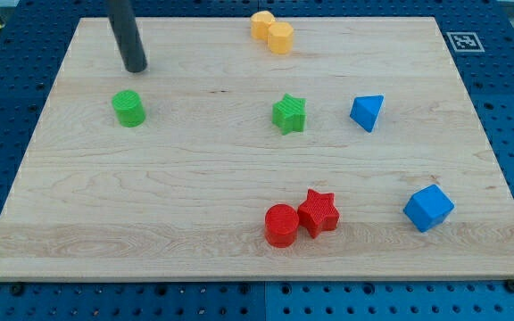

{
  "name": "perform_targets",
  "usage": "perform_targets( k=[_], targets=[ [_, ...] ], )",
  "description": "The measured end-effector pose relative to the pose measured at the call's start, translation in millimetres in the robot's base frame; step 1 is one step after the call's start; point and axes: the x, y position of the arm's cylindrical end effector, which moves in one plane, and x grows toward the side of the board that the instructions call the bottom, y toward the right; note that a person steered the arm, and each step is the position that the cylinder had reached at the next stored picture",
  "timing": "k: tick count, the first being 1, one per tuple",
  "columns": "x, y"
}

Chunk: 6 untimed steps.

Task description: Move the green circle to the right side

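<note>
1. My arm carries no fingers at all, only a rod, so there is nothing to open or close. My tip (136, 68) sits on the worktop (150, 223) near the view's top left.
2. The green circle (128, 109) lies in the left part of the worktop, just below my tip and apart from it; I see no contact between the two.
3. As I judge it, the task is barely begun: the circle is on the left half and the whole trip to the view's right side remains.
4. To push it rightward I would need my tip on the circle's left side. At present it is above the circle, so a repositioning comes first.
5. The green star (289, 114) lies almost straight along the rightward path, at about the same height in the view, and the blue triangle (367, 112) lies beyond it. I expect either could be knocked unless the path bends above or below them.
6. Farther off: two orange blocks (271, 32) touching each other at the top edge, a red circle (281, 225) touching a red star (319, 213) near the bottom, and a blue cube (428, 208) at the lower right.
</note>
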Motion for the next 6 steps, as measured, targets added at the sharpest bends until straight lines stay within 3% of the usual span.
perform_targets(
  k=[3,5,6],
  targets=[
    [55.0,-50.4],
    [107.1,-11.8],
    [110.4,6.0]
  ],
)
